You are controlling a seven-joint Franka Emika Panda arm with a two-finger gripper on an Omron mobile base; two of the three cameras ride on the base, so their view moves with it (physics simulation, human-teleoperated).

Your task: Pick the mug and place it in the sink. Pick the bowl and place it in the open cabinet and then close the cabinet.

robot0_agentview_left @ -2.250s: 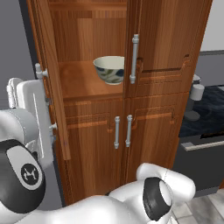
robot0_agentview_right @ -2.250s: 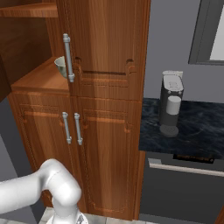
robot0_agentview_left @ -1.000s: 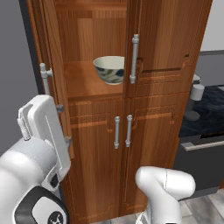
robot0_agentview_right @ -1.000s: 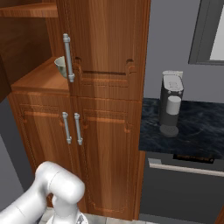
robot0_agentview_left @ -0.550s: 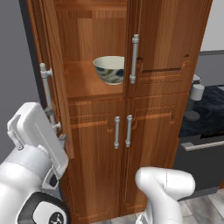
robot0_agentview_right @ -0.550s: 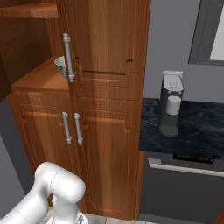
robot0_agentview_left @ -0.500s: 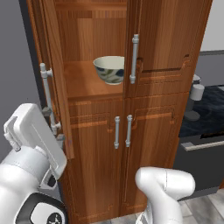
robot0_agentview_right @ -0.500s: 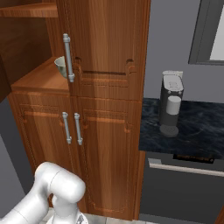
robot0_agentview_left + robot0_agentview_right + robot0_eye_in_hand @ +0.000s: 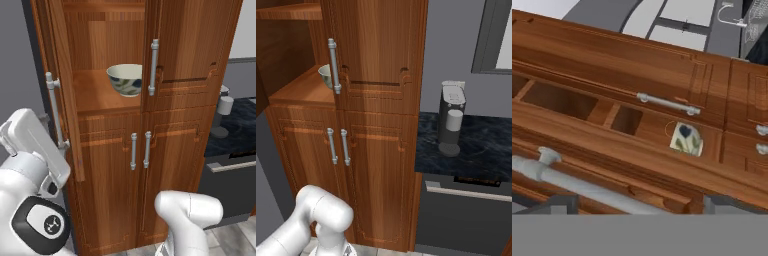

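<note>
Cream-white, leaf-patterned, the bowl [image 9: 125, 79] sits on the cabinet [image 9: 195, 50] shelf; only its open door [image 9: 64, 95] remains to shut, the tool [image 9: 637, 207] spread wide beside the handle.

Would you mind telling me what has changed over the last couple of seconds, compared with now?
The arm's white hand section has sunk lower and leftward beside the open cabinet door in the left base view, taking hold of nothing. The bowl stays on the cabinet shelf, the door stays open, and the base has not moved.
</note>
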